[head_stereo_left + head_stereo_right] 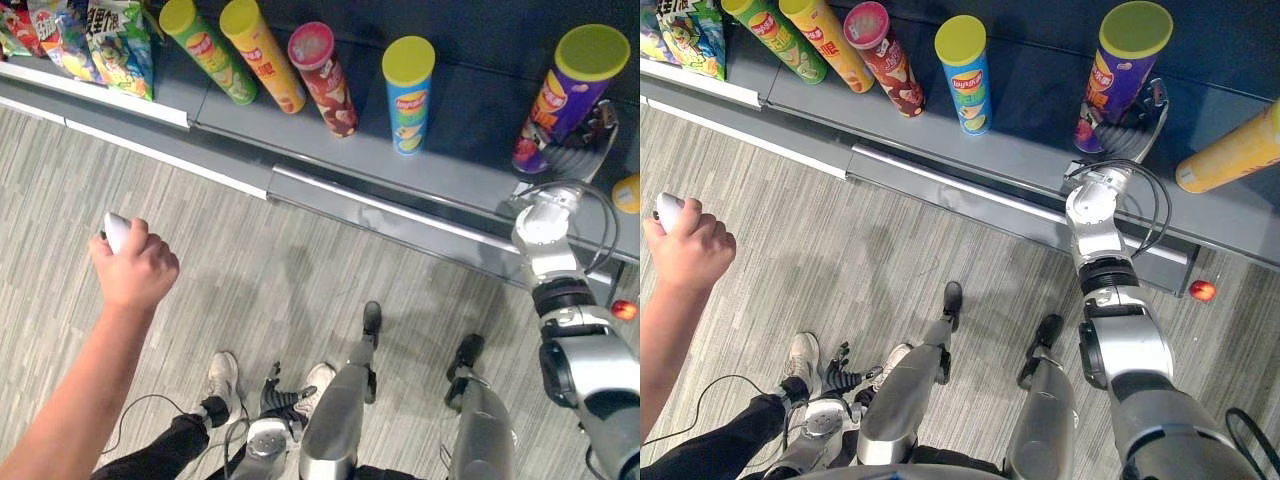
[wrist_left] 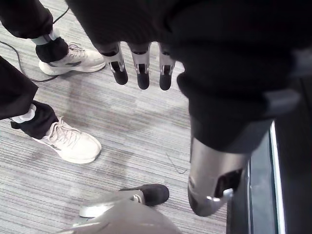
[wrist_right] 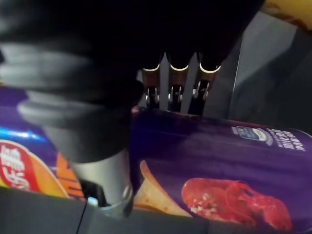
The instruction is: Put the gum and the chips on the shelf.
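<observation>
While the robot's left hand [image 2: 143,68] hangs low with straight, loose fingers holding nothing, its right hand [image 3: 178,83] reaches to the grey shelf [image 1: 470,130] and wraps a tall purple cardboard chip can with a yellow lid [image 1: 560,95]: fingers behind, thumb in front, a clasp that I'd guess steadies it while its base settles. It stands upright between them, long axis vertical, lid up. A row of 4 other cans [image 1: 322,80] stands well apart from the fingers. A person's fist [image 1: 135,265] holds a small white thing [image 1: 116,230]; whether it's gum I cannot tell
</observation>
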Available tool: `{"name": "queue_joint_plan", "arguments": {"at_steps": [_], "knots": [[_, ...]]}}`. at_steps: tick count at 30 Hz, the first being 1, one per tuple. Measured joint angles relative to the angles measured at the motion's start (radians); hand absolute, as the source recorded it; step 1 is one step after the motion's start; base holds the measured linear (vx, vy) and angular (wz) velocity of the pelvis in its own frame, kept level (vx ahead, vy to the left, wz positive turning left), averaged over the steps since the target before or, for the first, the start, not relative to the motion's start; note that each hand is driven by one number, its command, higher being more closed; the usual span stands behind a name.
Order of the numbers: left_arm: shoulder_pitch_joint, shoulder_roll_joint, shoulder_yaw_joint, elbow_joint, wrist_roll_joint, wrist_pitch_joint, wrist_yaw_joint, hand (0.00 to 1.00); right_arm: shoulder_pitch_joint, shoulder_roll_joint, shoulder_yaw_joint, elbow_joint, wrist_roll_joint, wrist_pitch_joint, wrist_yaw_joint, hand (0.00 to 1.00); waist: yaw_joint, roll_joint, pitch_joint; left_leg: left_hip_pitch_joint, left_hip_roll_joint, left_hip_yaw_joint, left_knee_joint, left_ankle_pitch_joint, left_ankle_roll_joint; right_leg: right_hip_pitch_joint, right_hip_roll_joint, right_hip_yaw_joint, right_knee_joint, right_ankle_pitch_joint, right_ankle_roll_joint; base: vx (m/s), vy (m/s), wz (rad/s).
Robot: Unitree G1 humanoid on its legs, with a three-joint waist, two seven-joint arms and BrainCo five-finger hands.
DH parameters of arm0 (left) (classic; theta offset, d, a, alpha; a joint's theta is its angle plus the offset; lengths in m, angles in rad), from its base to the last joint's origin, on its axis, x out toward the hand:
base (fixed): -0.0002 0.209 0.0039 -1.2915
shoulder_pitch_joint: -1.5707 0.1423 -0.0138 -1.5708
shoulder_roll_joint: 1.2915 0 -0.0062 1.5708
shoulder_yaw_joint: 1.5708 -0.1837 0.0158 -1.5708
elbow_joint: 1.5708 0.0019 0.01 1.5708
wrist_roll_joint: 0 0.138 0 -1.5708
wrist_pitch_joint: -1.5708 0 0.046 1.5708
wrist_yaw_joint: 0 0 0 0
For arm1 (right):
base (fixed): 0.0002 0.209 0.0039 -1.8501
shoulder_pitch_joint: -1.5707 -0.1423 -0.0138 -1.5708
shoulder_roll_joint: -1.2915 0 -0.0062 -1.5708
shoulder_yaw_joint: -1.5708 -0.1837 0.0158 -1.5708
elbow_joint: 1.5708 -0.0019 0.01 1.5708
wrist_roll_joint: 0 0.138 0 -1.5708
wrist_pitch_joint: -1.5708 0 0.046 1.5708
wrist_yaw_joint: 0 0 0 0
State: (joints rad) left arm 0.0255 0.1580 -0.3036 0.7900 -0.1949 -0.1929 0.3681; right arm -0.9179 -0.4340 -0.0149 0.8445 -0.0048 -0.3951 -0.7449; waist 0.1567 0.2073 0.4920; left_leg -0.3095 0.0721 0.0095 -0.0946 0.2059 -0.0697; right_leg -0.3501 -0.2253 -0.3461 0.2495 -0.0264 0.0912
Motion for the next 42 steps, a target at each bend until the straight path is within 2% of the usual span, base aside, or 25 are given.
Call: {"name": "queue_joint_plan", "arguments": {"at_steps": [2,4,8,10,20,23,29,30,42], "knots": [[-0.006,-0.001,-0.008,0.0,0.0,0.0,0.002,0.0,-0.002,-0.014,-0.001,0.034,0.0,-0.012,-0.011,1.0,0.014,0.01,-0.007,-0.007,-0.005,-0.001,0.0,0.002,0.003,-0.01,-0.005,0.002,0.005,0.0,0.001,0.02,-0.038,0.01],[-0.006,-0.002,-0.015,0.0,0.0,0.0,0.004,0.0,-0.002,-0.019,-0.001,0.039,0.001,-0.014,-0.012,1.0,0.015,0.02,-0.014,-0.016,-0.009,-0.006,0.0,0.005,0.006,-0.016,-0.009,-0.001,0.006,0.001,0.002,0.03,-0.025,0.06],[-0.013,-0.002,-0.038,0.0,0.0,-0.001,0.008,0.0,-0.003,-0.019,-0.002,0.055,0.001,-0.03,-0.012,1.0,0.025,0.026,-0.018,-0.019,-0.014,-0.006,0.0,0.005,0.007,-0.019,-0.014,-0.001,0.006,0.001,0.005,0.03,-0.033,0.02],[-0.023,-0.002,-0.047,0.0,0.0,-0.001,0.007,0.0,-0.003,-0.021,-0.009,0.058,0.001,-0.032,-0.012,1.0,0.04,0.03,-0.021,-0.024,-0.016,-0.003,0.0,0.005,0.007,-0.029,-0.016,0.002,0.01,0.001,0.005,0.02,-0.044,-0.01],[-0.032,-0.004,-0.07,0.008,-0.001,-0.001,0.011,0.0,-0.003,-0.019,0.004,0.067,0.0,-0.035,-0.008,1.0,0.051,0.044,-0.031,-0.047,-0.021,-0.006,0.0,0.005,0.006,-0.051,-0.023,0.001,0.013,0.0,0.008,0.02,-0.04,0.01],[-0.041,-0.007,-0.083,0.01,-0.001,-0.001,0.013,0.0,-0.003,-0.02,0.004,0.067,-0.025,-0.056,-0.009,1.0,0.064,0.053,-0.037,-0.056,-0.021,-0.004,0.0,0.005,0.007,-0.063,-0.023,0.004,0.014,0.0,0.008,0.01,-0.045,-0.02],[-0.041,-0.007,-0.084,0.01,-0.029,-0.001,0.013,0.0,-0.003,-0.02,0.025,0.067,-0.036,-0.057,0.002,1.0,0.067,0.054,-0.038,-0.055,-0.022,-0.001,0.0,0.005,0.007,-0.063,-0.024,0.005,0.014,0.0,0.008,0.02,-0.045,-0.01],[-0.041,-0.007,-0.084,0.01,-0.029,-0.001,0.015,0.0,-0.003,-0.02,0.025,0.068,-0.036,-0.057,0.01,0.0,0.067,0.054,-0.038,-0.055,-0.023,0.0,0.0,0.005,0.007,-0.063,-0.025,0.006,0.014,0.0,0.008,0.01,-0.039,0.0],[-0.042,-0.007,-0.084,0.012,-0.029,-0.001,0.019,0.0,0.048,-0.018,0.025,0.075,-0.033,-0.054,0.017,0.0,0.063,0.054,-0.038,-0.032,-0.022,0.01,0.0,0.005,0.006,-0.046,-0.023,0.016,0.011,0.001,0.01,0.01,-0.038,-0.02]]}}
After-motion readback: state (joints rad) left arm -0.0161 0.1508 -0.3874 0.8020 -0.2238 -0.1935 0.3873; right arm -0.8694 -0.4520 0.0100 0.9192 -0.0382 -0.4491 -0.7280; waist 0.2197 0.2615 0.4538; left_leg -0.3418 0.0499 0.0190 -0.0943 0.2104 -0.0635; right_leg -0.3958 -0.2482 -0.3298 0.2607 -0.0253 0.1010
